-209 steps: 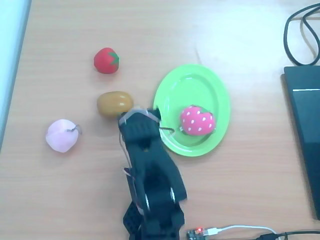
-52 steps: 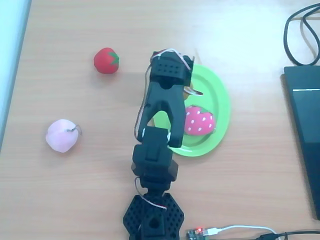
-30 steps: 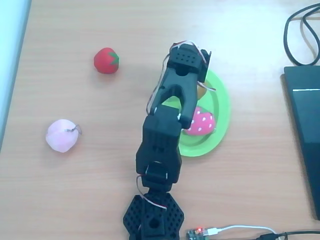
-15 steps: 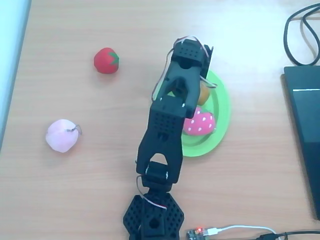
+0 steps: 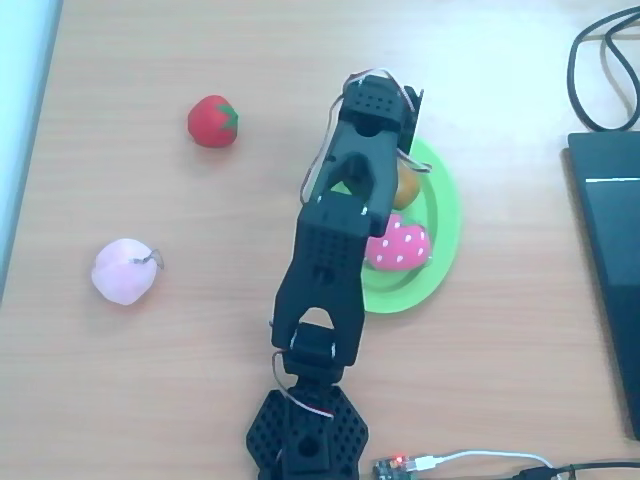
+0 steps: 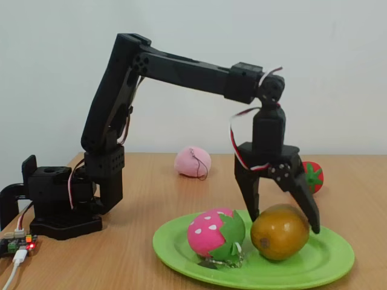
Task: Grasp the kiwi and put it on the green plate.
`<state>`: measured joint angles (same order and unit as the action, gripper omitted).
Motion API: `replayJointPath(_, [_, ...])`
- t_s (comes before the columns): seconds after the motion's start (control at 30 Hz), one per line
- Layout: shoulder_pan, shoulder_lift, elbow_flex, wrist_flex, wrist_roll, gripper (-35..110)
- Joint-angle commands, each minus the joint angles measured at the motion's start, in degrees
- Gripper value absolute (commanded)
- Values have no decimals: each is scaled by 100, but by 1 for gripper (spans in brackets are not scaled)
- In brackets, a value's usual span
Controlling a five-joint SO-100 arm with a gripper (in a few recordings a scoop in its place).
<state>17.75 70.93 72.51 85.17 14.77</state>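
In the overhead view the arm (image 5: 335, 260) covers the left part of the green plate (image 5: 445, 215), most of the kiwi (image 5: 406, 187) so that a sliver alone peeks out at its right side, and the left edge of the pink strawberry (image 5: 400, 243). The tool (image 5: 385, 150) is masked there by its own wrist housing, so the fingers' spread cannot be read from above. A dark flat device (image 5: 608, 270) and a cable loop (image 5: 600, 70) run off the right edge.

In the fixed view the kiwi (image 6: 279, 232) hides the lower tip of one finger (image 6: 248, 193), and the other finger hides part of the red strawberry (image 6: 312, 176). The plate's (image 6: 181, 254) near rim is cut by the bottom edge.
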Motion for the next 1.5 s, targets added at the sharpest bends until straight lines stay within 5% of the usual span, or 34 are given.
replayJointPath(0.0, [-26, 492, 141, 35, 44, 48])
replayJointPath(0.73, [-1107, 2549, 1723, 185, 369, 45])
replayJointPath(1.13, [-1907, 2997, 1775, 185, -9, 2])
replayJointPath(1.47, [-2259, 3252, 1846, 18, -352, -8])
